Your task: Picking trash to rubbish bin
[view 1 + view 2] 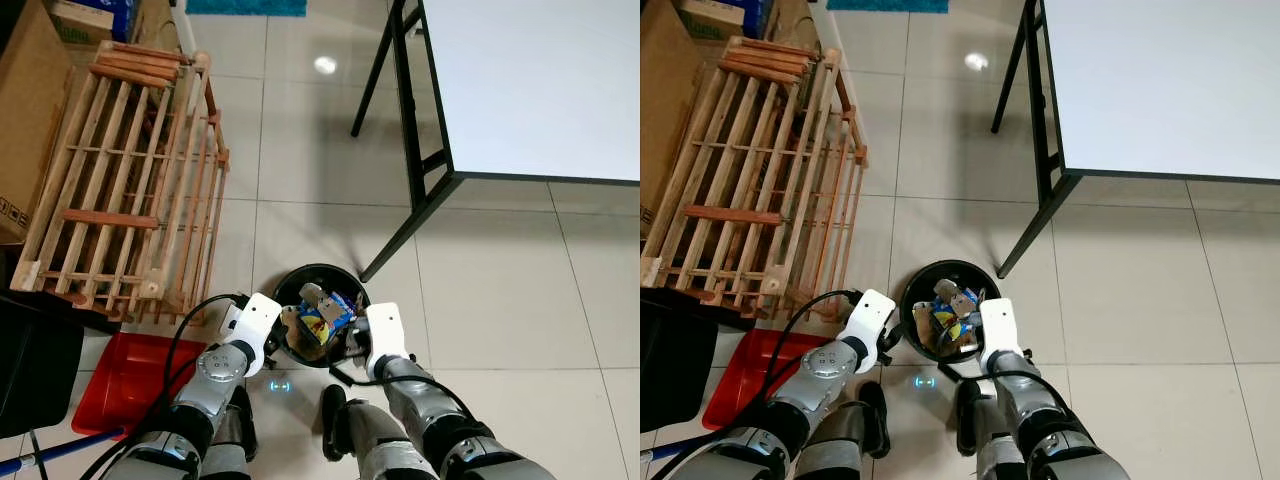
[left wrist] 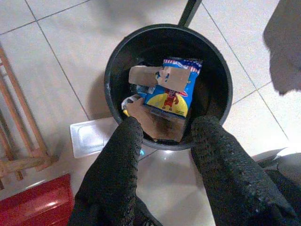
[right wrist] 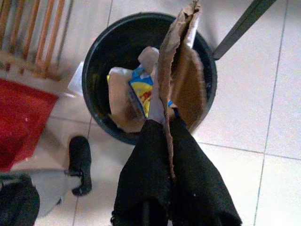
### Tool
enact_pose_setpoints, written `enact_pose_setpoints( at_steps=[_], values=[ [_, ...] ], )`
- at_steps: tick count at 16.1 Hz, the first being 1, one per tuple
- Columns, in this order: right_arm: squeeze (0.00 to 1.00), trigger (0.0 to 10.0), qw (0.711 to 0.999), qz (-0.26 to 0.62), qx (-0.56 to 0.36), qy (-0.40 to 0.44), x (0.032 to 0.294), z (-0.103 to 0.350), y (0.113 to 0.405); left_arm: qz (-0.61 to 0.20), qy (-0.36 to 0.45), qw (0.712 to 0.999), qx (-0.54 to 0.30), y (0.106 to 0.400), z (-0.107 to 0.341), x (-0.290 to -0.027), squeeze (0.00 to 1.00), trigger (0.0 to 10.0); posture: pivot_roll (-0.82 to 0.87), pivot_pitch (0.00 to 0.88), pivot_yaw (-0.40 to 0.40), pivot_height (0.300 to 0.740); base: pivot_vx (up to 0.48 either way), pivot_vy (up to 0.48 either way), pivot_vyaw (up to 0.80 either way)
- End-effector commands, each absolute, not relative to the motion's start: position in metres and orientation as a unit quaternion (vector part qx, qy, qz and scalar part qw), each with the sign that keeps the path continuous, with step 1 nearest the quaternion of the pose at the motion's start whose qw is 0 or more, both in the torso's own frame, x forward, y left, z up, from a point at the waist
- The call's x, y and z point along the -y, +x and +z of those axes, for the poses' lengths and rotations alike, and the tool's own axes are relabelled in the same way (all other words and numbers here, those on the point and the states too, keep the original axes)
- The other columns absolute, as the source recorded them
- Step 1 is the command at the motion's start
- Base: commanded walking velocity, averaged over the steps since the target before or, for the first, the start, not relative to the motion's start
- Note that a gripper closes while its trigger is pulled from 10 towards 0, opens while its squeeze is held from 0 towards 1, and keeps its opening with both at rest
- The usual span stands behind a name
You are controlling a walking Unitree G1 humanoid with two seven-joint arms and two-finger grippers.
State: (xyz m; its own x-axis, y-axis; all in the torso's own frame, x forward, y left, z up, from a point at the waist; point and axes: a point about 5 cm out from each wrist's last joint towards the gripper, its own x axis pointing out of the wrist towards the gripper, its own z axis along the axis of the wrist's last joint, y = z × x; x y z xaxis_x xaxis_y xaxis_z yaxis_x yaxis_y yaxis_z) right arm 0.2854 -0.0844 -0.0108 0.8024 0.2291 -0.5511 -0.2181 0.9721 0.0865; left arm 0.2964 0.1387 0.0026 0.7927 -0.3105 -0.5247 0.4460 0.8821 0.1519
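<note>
Here R wrist cam shows right end effector [image 3: 165,132] pinching cardboard [image 3: 181,80] over bin [image 3: 94,66].

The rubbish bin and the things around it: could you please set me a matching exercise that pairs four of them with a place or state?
Things:
1. rubbish bin
2. torn cardboard piece
3. red dustpan
4. left tool

Descriptions:
A. open, over the bin's near rim
B. flat on the tiles below the wooden rack
C. pinched in the right tool above the bin
D. black, holding wrappers, near the table leg

Pairs: 1-D, 2-C, 3-B, 4-A
</note>
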Motion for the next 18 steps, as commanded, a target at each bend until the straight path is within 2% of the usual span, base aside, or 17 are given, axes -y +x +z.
enact_pose_setpoints(
  at_steps=[1, 2, 7, 13, 14, 18],
  values=[
    [0.61, 10.0, 0.947, 0.111, -0.3, 0.023, 0.087, -0.017, 0.279, -0.2, 0.129, 0.935, -0.264, 0.289, -0.006, -0.14, 0.0, 10.0, -0.03, 0.389, -0.111, 0.74, 0.0, 0.0, 0.0],
    [1.0, 10.0, 0.948, 0.114, -0.294, 0.031, 0.086, -0.015, 0.28, -0.199, 0.13, 0.935, -0.263, 0.289, -0.005, -0.14, 0.0, 10.0, -0.02, 0.392, -0.111, 0.74, 0.0, 0.0, 0.0],
    [1.0, 10.0, 0.952, 0.126, -0.272, 0.058, 0.08, -0.008, 0.285, -0.196, 0.132, 0.936, -0.26, 0.29, -0.004, -0.141, 0.0, 10.0, -0.02, 0.393, -0.113, 0.74, 0.0, 0.0, 0.0],
    [1.0, 10.0, 0.952, 0.133, -0.272, 0.053, 0.078, -0.009, 0.283, -0.196, 0.133, 0.936, -0.262, 0.289, -0.005, -0.141, 0.0, 10.0, -0.02, 0.39, -0.113, 0.74, 0.0, 0.0, 0.0],
    [0.0, 10.0, 0.95, 0.13, -0.28, 0.041, 0.08, -0.012, 0.281, -0.195, 0.133, 0.936, -0.261, 0.289, -0.005, -0.14, 0.0, 10.0, -0.02, 0.386, -0.111, 0.74, 0.0, 0.0, 0.0],
    [0.0, 10.0, 0.953, 0.098, -0.284, 0.03, 0.103, -0.02, 0.276, -0.147, 0.117, 0.949, -0.253, 0.285, -0.007, -0.153, 0.0, 10.0, -0.03, 0.32, -0.104, 0.74, 0.0, 0.0, 0.0]
  ],
)
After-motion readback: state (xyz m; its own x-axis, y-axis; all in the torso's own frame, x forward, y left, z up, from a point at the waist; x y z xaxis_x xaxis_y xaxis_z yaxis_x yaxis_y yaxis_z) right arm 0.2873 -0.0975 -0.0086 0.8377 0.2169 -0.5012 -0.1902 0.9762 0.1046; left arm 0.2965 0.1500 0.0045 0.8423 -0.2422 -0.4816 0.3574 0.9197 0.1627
